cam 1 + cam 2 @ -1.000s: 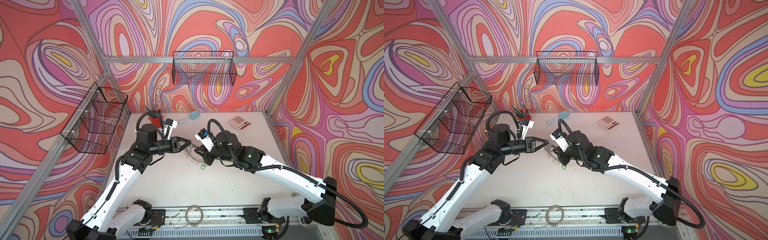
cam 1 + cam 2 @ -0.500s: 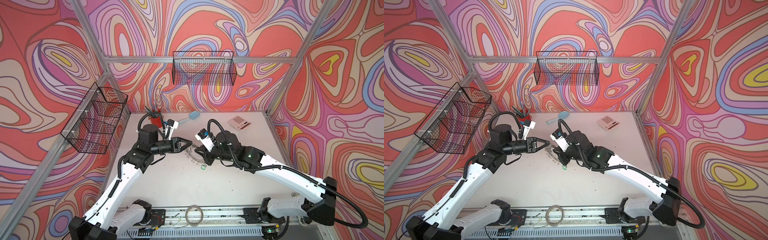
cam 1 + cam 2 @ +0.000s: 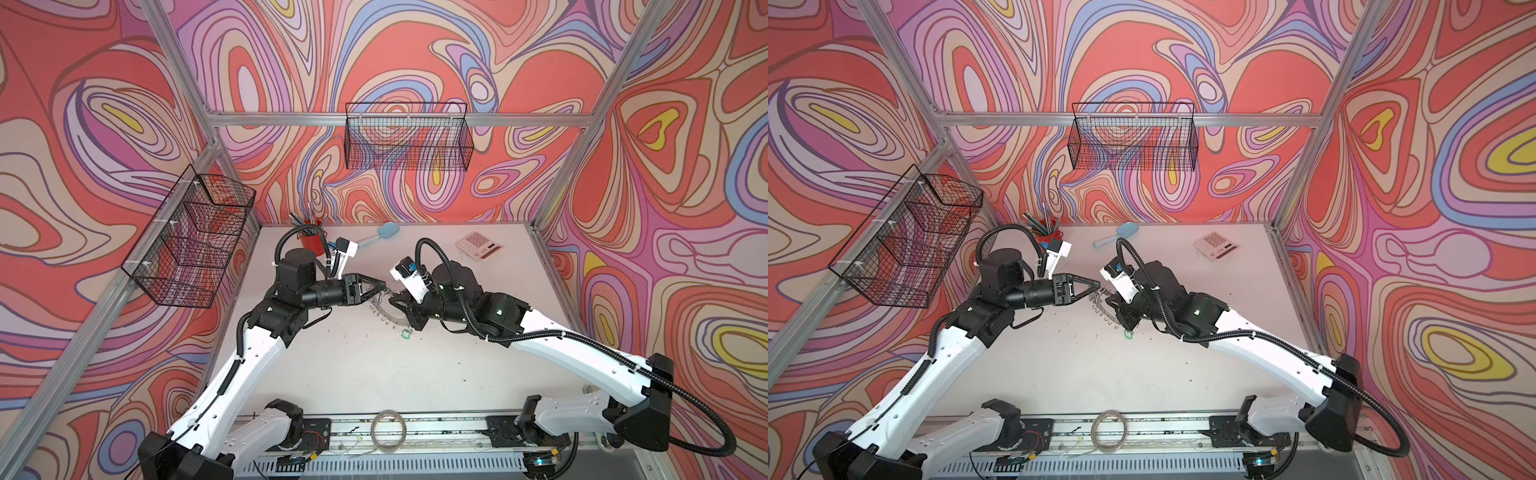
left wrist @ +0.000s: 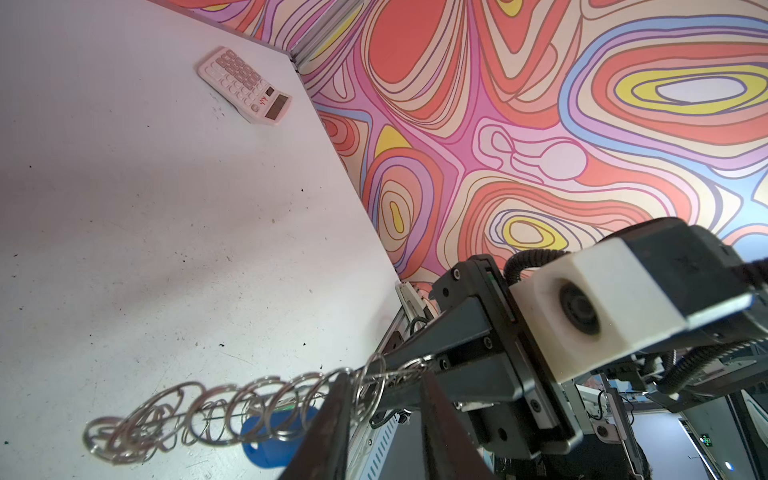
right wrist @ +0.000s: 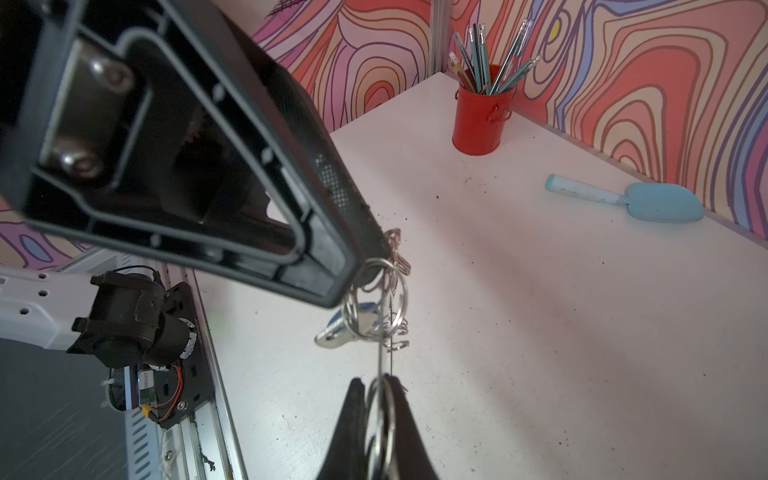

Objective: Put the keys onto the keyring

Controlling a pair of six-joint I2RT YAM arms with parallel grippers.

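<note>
Nothing legible

We can read no text: the calculator (image 4: 245, 85) at upper left shows only blurred keys and a red scribble.

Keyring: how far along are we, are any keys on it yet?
Done: nothing confirmed; the green-tagged key sits at the keyring rim, attachment unclear. In hand: right gripper clamps the keyring; left gripper is at its split rings, where the blue-tagged key hangs. Left: confirm both keys threaded, then release.
</note>
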